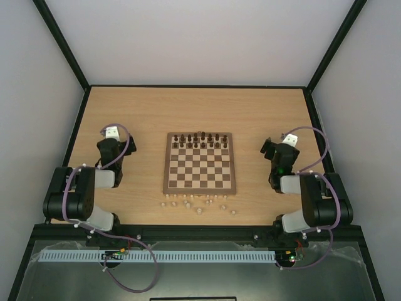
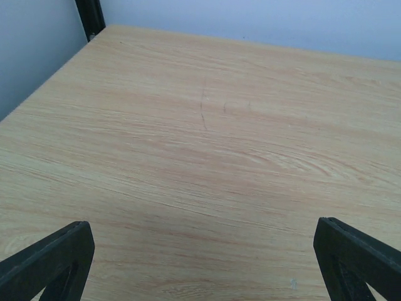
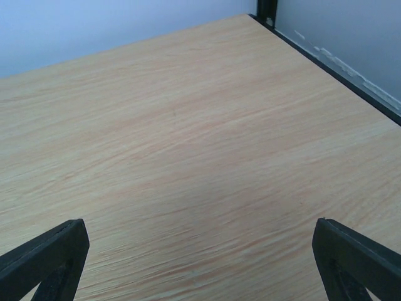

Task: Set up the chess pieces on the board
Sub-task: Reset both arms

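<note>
I see my left gripper (image 2: 200,254) and right gripper (image 3: 200,254) both wide open, holding nothing, either side of the board (image 1: 200,174). The chess pieces (image 1: 199,140) crowd its far two rows; pale pieces (image 1: 200,204) lie loose beside its near edge. My worry: with figures this tiny and close-packed, one clumsy reach topples neighbours.

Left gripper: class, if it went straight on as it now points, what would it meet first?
The open left gripper would probably meet the bare table first, before the back wall; depth is unclear.
</note>
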### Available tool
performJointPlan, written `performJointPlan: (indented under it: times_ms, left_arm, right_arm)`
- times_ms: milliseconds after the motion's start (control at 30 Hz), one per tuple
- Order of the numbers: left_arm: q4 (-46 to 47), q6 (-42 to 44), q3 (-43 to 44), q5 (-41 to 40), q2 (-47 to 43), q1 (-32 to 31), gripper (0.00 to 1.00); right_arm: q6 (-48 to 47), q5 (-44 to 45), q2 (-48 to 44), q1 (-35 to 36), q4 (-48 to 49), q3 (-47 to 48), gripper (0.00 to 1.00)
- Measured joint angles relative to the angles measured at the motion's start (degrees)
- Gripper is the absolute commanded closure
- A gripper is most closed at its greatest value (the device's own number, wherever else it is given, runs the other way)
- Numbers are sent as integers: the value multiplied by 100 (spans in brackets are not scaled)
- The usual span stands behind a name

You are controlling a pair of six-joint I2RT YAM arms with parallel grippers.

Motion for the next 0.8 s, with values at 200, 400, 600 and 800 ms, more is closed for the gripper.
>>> performJointPlan:
  times_ms: [200,400,600,800]
  left_arm:
    - [498,31,-107,179,111,50,1]
    - [693,35,-127,109,114,24,1]
    - [765,39,-127,92,114,20,1]
    - [791,50,-129,57,114,-4,1]
  right_arm:
    - [-175,-424,304,4,1088,-516,1]
    - [-219,-535,409,2,1311,-525,1]
    - [-236,-555,409,2,1410,-525,1]
    - [-254,-560,409,2,1425,-525,1]
